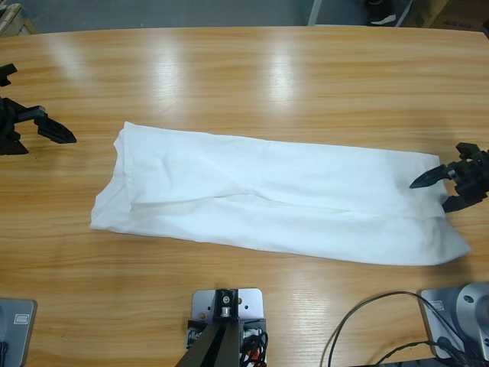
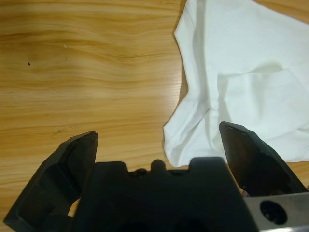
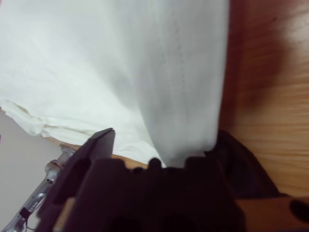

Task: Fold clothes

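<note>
Item under handling: one white shirt (image 1: 267,199), already folded into a long narrow band, lying flat on the wooden table (image 1: 252,76). No lettering or logo is visible on it.

Left gripper (image 1: 42,126): jaws spread wide, empty, resting clear of the cloth. The shirt's near end lies ahead of it and to one side; in the left wrist view the cloth (image 2: 241,77) reaches close to one jaw, but the high view shows a strip of bare wood between gripper and shirt.

Right gripper (image 1: 443,187): at the shirt's opposite end, jaws parted, one tip over the cloth edge. In the right wrist view the fabric (image 3: 120,72) fills the space ahead and runs down between the jaws, but nothing shows them closed on it. I judge it positioned to grasp, not yet holding.

Handling assessment: the fabric looks thin, light and limp. It will sag and drape when lifted, and layers may slide apart, as the loose overlapping folds at the end nearest the left gripper suggest. No fragility concern. I would take hold at the end edges or corners, pinching all layers together, one gripper per end. A shallow pinch risks lifting only the top layer and undoing the fold.

Containers: none on the table, only a cardboard box on the floor beyond it; nothing holds the shirt but the table.
</note>
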You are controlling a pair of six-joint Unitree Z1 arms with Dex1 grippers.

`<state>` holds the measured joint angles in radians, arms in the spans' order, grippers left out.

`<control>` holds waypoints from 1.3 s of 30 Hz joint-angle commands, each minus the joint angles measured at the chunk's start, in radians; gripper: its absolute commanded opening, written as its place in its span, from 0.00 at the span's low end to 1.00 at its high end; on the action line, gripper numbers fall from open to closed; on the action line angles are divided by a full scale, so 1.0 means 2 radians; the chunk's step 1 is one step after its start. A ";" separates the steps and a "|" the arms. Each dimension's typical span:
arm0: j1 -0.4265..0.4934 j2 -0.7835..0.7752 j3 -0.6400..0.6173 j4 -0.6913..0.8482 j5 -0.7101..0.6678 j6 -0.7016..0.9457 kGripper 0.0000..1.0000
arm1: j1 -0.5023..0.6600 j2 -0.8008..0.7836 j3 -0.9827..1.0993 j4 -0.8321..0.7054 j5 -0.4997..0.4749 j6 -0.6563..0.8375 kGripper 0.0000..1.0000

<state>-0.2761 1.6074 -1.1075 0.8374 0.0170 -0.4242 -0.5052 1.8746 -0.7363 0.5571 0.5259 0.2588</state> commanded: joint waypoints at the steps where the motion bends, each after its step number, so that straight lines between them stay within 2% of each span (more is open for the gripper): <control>1: -0.002 -0.009 0.005 0.006 0.008 -0.003 0.97 | -0.007 0.030 0.000 -0.005 0.024 -0.025 0.44; 4: -0.002 -0.009 0.005 0.006 0.008 -0.004 0.97 | -0.006 0.034 0.000 -0.005 0.027 -0.029 0.34; 6: -0.002 -0.010 0.005 0.006 0.008 -0.004 0.97 | -0.003 0.033 0.000 -0.005 0.027 -0.034 0.16; 7: -0.002 -0.010 0.005 0.006 0.008 -0.004 0.97 | -0.002 0.032 0.000 -0.005 0.027 -0.035 0.12; 9: -0.002 -0.011 0.005 0.006 0.008 -0.004 0.97 | -0.001 0.031 0.000 -0.005 0.028 -0.036 0.09; 10: -0.002 -0.011 0.005 0.006 0.008 -0.004 0.97 | -0.001 0.029 0.000 -0.005 0.028 -0.037 0.00; 16: -0.002 -0.013 0.007 0.006 0.011 -0.004 0.97 | -0.001 0.020 0.002 -0.007 0.022 -0.035 0.00; 20: -0.002 -0.015 0.008 0.006 0.013 -0.003 0.97 | -0.001 -0.013 -0.002 -0.006 0.018 -0.043 0.00; 28: -0.002 -0.019 0.005 0.006 0.013 -0.002 0.97 | -0.001 -0.077 -0.103 0.120 -0.064 -0.076 0.00; 35: -0.002 -0.025 0.009 0.006 0.013 -0.001 0.97 | -0.001 -0.087 -0.133 0.149 -0.109 -0.082 0.00; 37: -0.002 -0.026 0.010 0.006 0.013 -0.001 0.97 | -0.001 -0.094 -0.133 0.158 -0.109 -0.084 0.00; 39: -0.002 -0.027 0.011 0.006 0.013 -0.001 0.97 | 0.034 -0.116 -0.127 0.165 -0.088 -0.075 0.00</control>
<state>-0.2761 1.5731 -1.1074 0.8377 0.0303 -0.4242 -0.5052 1.7115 -0.9882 0.8304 0.3419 0.1118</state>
